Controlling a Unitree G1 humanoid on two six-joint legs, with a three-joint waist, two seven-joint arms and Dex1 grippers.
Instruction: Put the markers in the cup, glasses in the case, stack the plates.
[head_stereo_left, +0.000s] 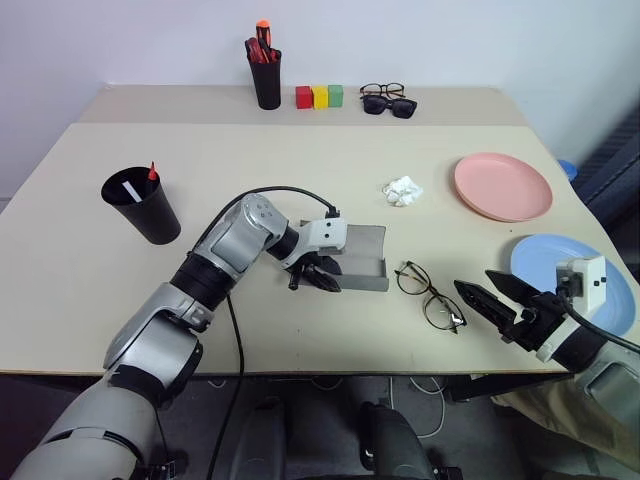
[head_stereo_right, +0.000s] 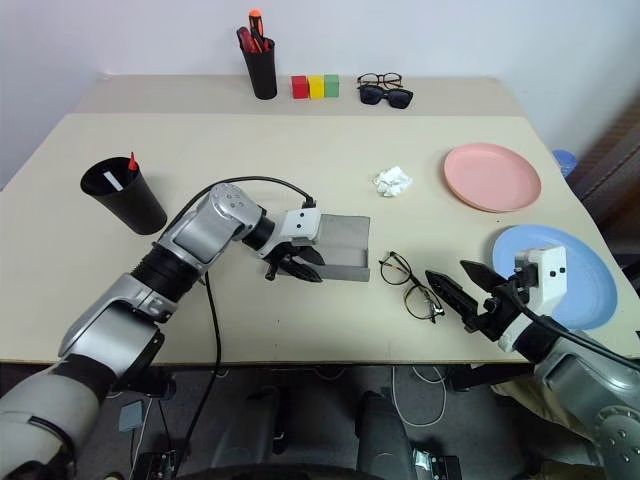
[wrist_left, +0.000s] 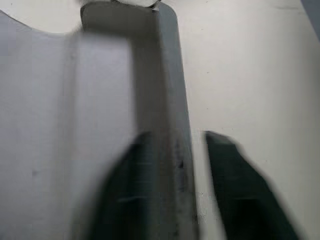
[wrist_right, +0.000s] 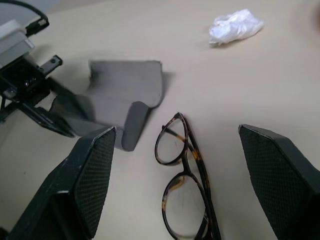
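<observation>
Nearest you, your right tool (head_stereo_left: 478, 290) hovers low over the near right edge of the tabletop (head_stereo_left: 300, 170), its two black fingers spread wide and empty, pointing left toward the glasses (head_stereo_left: 428, 294). The glasses lie open on the tabletop just beyond those fingertips, lenses up, not touched by anything; in the right wrist view they sit between the two fingers (wrist_right: 90, 175).

Left of the glasses you see the grey case (head_stereo_left: 362, 257), lying open with its near wall standing up. Your left tool (head_stereo_left: 312, 278) is at the case's near left corner with its fingers parted; in the left wrist view one finger (wrist_left: 235, 185) is outside the case's wall and the other inside, straddling it. You cannot tell whether either finger touches the wall.

On the right, the light blue plate (head_stereo_left: 560, 268) rests by the right edge, partly behind your right wrist. Farther back is the salmon pink plate (head_stereo_left: 503, 186), apart from the blue one and not stacked. A crumpled white wad (head_stereo_left: 402, 190) lies left of the pink plate.

At the far left stands the black cup (head_stereo_left: 141, 204), holding the two markers (head_stereo_left: 152, 172). At the back edge are a pen holder (head_stereo_left: 266, 72) full of hand tools, three coloured blocks (head_stereo_left: 319, 96), and spare eyewear (head_stereo_left: 388, 99).
</observation>
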